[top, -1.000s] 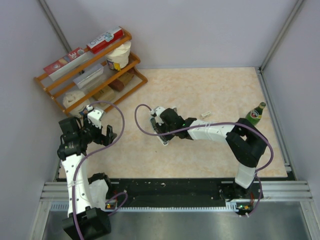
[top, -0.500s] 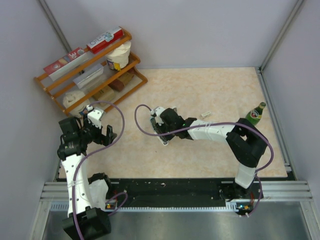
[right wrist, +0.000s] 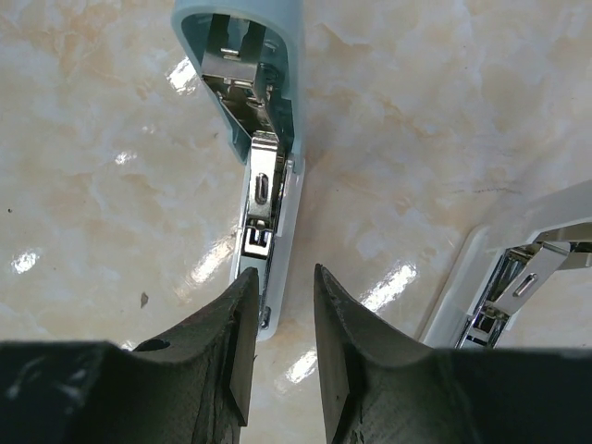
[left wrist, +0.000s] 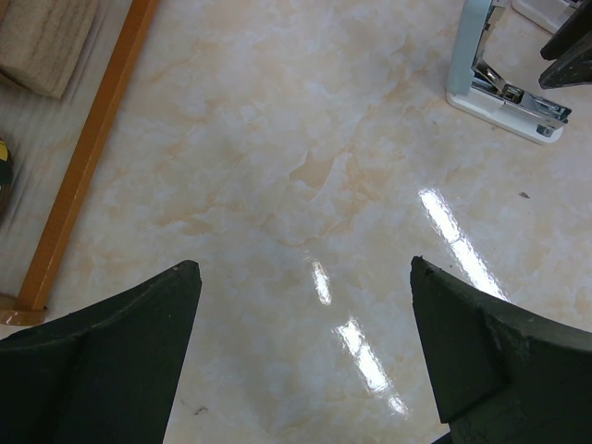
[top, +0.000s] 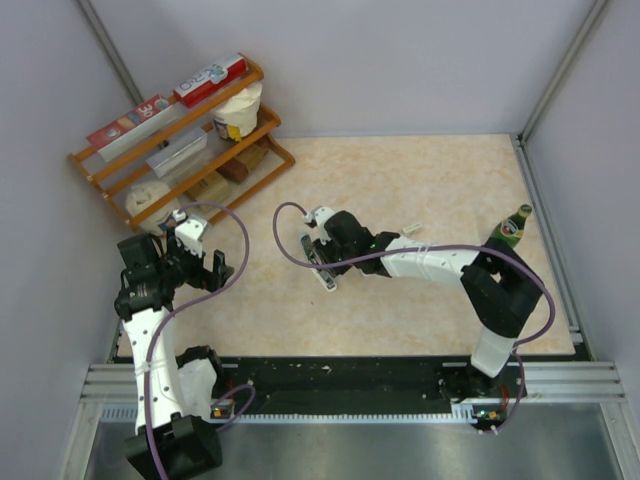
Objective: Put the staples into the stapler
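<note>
Right arm nudged bit rightward vs sec ago. Right gripper over opened blue stapler, fingers nearly together, can't tell if pinching anything. Left gripper spread wide, idle. Staples lying on table, well apart from stapler. Prob nothing loaded yet: grab + insert + close left.

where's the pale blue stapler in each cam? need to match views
Top external: stapler lies left of centre, at the tip of the right pincer.
Left wrist: stapler in the top right corner, opened up, right pincer beside it.
Right wrist: stapler in the centre, running from the top edge down to the right pincer.
Shared landmark: the right pincer's dark fingers, next to the stapler in all three.
</note>
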Controlling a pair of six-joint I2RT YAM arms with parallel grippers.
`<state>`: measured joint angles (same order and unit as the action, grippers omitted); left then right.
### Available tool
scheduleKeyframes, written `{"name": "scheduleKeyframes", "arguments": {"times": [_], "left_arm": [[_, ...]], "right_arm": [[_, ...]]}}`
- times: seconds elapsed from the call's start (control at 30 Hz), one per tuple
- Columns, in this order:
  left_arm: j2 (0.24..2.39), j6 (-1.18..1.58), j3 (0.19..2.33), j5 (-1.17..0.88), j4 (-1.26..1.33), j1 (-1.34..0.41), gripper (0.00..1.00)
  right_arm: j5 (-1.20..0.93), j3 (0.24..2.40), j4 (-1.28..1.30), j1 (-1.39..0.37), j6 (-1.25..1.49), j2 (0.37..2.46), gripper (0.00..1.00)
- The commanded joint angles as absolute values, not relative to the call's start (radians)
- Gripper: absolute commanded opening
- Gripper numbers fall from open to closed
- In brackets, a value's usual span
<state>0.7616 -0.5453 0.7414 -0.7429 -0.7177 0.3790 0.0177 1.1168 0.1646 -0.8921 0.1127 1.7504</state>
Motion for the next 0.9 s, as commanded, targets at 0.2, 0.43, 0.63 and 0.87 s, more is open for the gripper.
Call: {"name": "scheduleKeyframes", "arguments": {"times": [0.2, 0.43, 0.63, 0.87], "left_arm": [[0.756, -0.555, 0.732, -0.752, -0.683, 0.383, 0.99], [0.758, -0.555, 0.733, -0.755, -0.684, 0.385, 0.99], [0.758, -0.558, 0.733, -0.755, -0.683, 0.384, 0.99], [0.762, -0.557, 0.735, -0.756, -0.686, 0.385, 0.99]], "right_arm": [[0.069, 1.16, 0.112, -0.885, 0.124, 1.766, 0.3], [0.048, 1.173, 0.103, -0.891, 0.137, 1.796, 0.31], [0.046, 1.181, 0.106, -0.904, 0.132, 1.821, 0.32], [0.052, 1.184, 0.11, -0.905, 0.127, 1.816, 0.32]]}}
